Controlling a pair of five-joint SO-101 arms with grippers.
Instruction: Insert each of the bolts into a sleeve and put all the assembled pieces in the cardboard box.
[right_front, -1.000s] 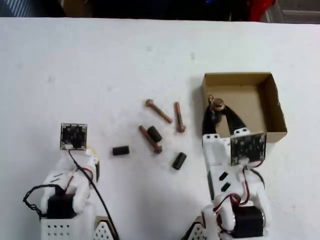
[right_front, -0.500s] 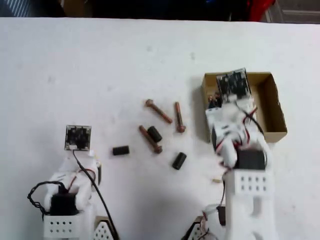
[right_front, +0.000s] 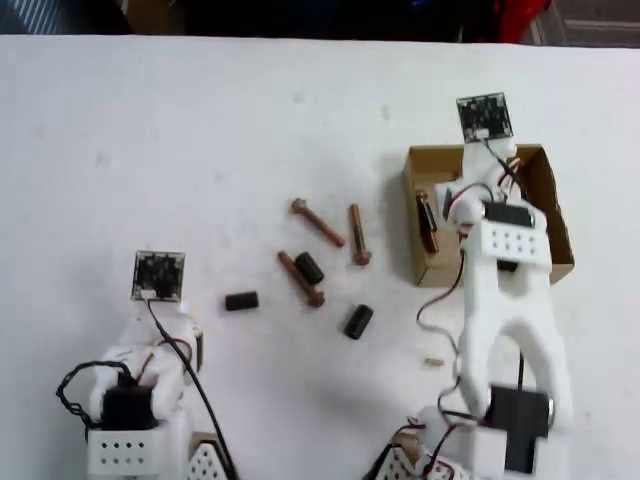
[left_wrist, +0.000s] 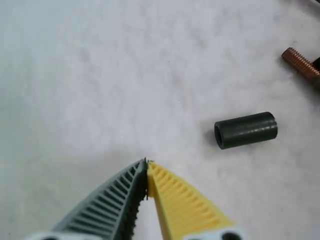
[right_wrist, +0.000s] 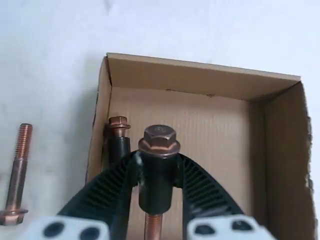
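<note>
My right gripper (right_wrist: 157, 161) is shut on an assembled piece (right_wrist: 156, 176), a copper bolt through a black sleeve, held upright over the open cardboard box (right_wrist: 200, 82). A second assembled piece (right_wrist: 118, 139) lies in the box against its wall (right_front: 427, 222). In the high view the right arm (right_front: 500, 250) stretches over the box (right_front: 555, 235). Three loose copper bolts (right_front: 318, 222) (right_front: 357, 235) (right_front: 300, 278) and three black sleeves (right_front: 309, 268) (right_front: 241, 301) (right_front: 358, 321) lie mid-table. My left gripper (left_wrist: 146, 170) is shut and empty, a short way from one sleeve (left_wrist: 246, 130).
The left arm (right_front: 140, 370) sits at the near left of the white table (right_front: 200, 130). A small tan scrap (right_front: 432, 361) lies near the right arm's base. Dark clutter lines the table's far edge. One loose bolt (right_wrist: 17, 172) lies just outside the box.
The right arm has swung forward from the box's near edge to over the box, carrying the assembled piece. The left arm has barely shifted.
</note>
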